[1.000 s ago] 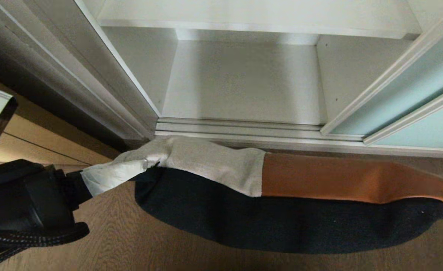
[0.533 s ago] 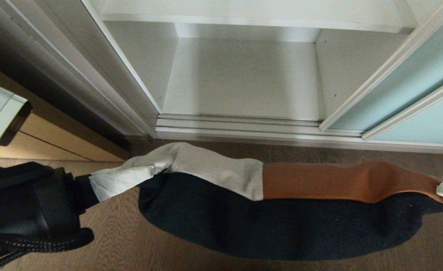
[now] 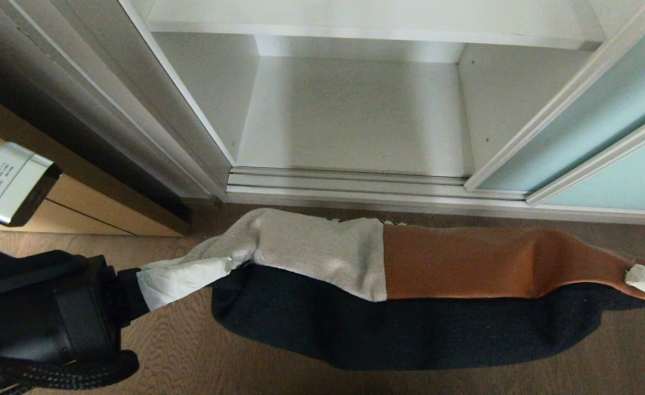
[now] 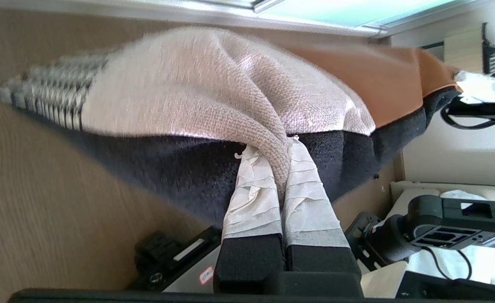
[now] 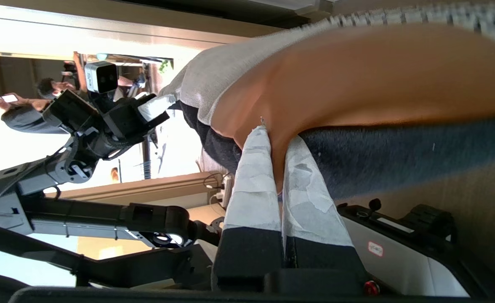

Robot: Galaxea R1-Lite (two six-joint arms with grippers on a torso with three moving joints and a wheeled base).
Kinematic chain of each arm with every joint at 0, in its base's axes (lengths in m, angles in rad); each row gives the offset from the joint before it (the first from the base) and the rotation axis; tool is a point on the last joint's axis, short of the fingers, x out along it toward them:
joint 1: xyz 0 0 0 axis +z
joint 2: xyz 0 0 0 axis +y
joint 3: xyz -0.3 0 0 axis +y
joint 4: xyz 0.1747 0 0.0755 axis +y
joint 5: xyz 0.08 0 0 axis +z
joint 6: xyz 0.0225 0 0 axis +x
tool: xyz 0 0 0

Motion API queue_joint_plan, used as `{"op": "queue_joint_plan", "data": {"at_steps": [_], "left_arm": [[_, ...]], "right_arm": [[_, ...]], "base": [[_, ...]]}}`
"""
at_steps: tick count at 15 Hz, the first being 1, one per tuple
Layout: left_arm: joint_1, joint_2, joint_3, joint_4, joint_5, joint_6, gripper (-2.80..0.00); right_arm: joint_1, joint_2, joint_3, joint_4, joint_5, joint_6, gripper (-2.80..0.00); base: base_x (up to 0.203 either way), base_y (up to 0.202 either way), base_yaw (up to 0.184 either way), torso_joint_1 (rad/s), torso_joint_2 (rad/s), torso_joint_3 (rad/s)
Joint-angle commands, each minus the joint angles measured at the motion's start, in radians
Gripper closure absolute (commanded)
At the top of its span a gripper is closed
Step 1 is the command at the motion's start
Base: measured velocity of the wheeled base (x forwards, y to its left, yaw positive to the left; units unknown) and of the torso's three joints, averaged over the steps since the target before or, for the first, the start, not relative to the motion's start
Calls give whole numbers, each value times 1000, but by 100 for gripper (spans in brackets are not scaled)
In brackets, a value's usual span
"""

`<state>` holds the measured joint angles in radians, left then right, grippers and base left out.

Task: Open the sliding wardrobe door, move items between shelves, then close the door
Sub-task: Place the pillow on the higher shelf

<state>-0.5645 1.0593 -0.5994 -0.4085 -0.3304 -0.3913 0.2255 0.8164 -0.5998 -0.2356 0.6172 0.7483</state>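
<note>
**Head view: cushion carried by two corners, low in front of the open wardrobe**

Square patchwork cushion (image 3: 388, 263) with rust-orange, off-white and houndstooth panels and a black back hangs stretched between both arms, just outside the bottom track, above the grey-brown wood-grain floor (image 3: 191, 351). Left gripper (image 4: 279, 168), tape-wrapped fingers clenched on the off-white corner; right gripper (image 5: 272, 139) pinching the orange corner. Two-corner hold likely keeps the soft body spread flat so it fits the opening. Frosted pale blue-green glass sliding door (image 3: 602, 120) is pushed aside to the right, so the opening is clear. Plain white lower shelf board (image 3: 355, 120) bare; upper board (image 3: 366, 16) above. Cushion is on neither shelf.
</note>
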Motion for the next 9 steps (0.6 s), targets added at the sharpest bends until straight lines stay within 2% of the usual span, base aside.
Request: {"op": "queue_joint_plan", "data": {"at_steps": [1, 9], "left_arm": [[0, 18, -3, -6, 0, 6, 0], [0, 8, -25, -29, 5, 8, 0]], "right_arm": [[0, 10, -2, -2, 4, 3, 0], [0, 12, -2, -2, 4, 3, 0]], "base": [[0, 0, 0, 2, 8, 113], [0, 0, 0, 4, 2, 198]]}}
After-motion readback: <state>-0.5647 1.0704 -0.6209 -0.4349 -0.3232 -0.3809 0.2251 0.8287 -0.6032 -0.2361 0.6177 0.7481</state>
